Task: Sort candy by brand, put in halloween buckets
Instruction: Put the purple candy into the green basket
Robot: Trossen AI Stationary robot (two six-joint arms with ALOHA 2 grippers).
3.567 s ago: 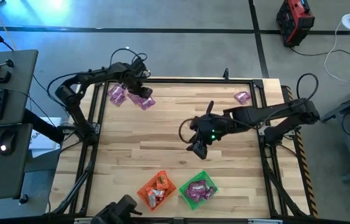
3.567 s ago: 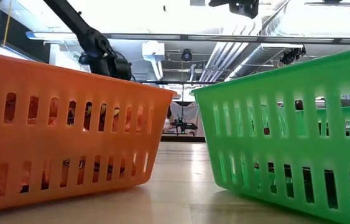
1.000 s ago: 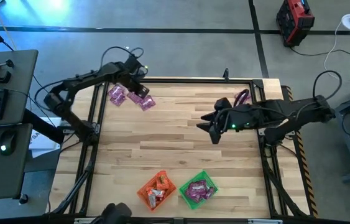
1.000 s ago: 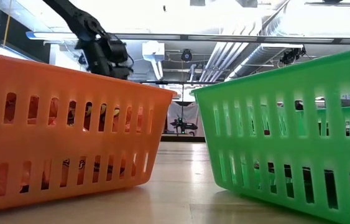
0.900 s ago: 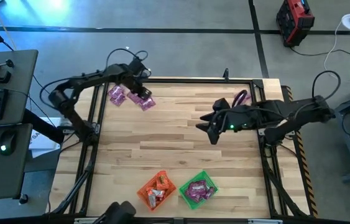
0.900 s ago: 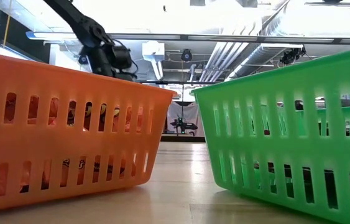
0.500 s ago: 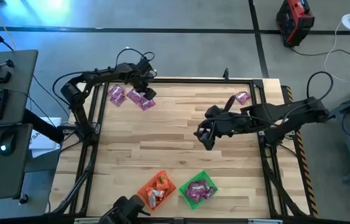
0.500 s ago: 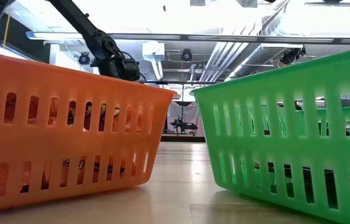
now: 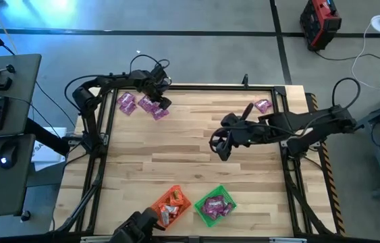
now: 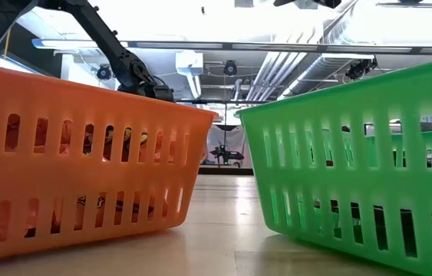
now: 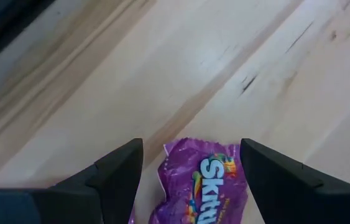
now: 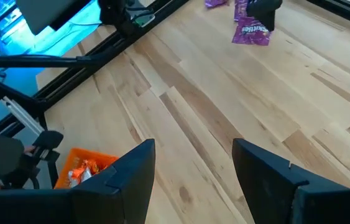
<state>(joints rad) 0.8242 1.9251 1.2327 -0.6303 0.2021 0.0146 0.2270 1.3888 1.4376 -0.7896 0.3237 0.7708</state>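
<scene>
Bright, even light from overhead.
You see white glare wash out the ceiling strip lights in the low view, blue glow in the high view's corner, and blurred dark fingers at the left wrist.

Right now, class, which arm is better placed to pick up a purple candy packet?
Left: its open claw straddles a purple packet. The right claw is open and empty over bare table.

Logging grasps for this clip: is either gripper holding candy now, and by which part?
Neither. The left gripper is open around a purple Skittles packet; the right gripper is open and empty.
</scene>
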